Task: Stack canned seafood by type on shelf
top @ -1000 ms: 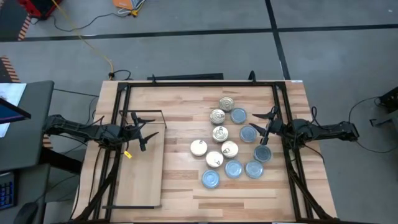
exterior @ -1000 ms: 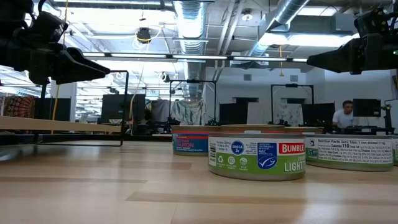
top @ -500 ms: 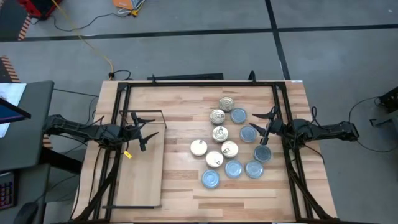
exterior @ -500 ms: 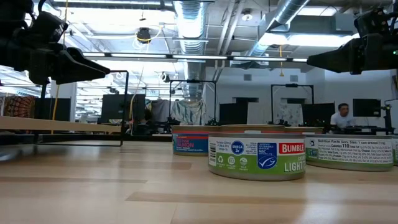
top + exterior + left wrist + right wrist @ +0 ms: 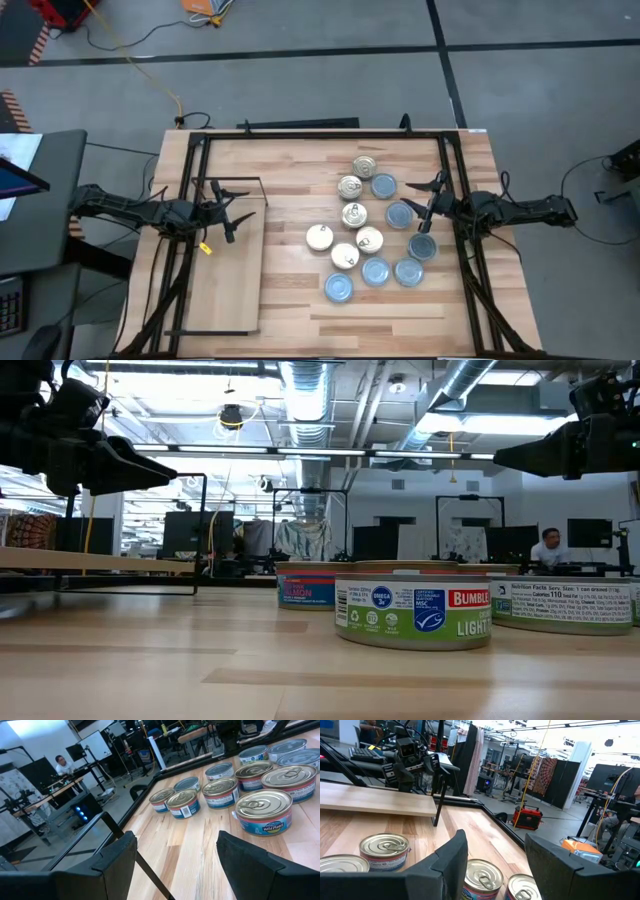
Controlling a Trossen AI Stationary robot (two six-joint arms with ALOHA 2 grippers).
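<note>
The canned seafood [image 5: 365,228] stands in a loose cluster on the tabletop, right of centre. Several gold-topped tins [image 5: 350,187] are toward the left and far side, several blue-silver tins [image 5: 376,271] toward the right and near side. The shelf [image 5: 225,280], a pale board with a black wire frame [image 5: 236,183] at its far end, lies at the left. My left gripper [image 5: 236,213] hovers open over the shelf's far end, pointing level at the tins [image 5: 264,810]. My right gripper [image 5: 428,202] hovers open at the cluster's right edge, above a blue-silver tin [image 5: 399,215].
Black rails [image 5: 198,150] run along the table's left, far and right sides. Bare wood [image 5: 285,200] lies between shelf and tins. People sit at desks in the room beyond [image 5: 548,546] [image 5: 61,763].
</note>
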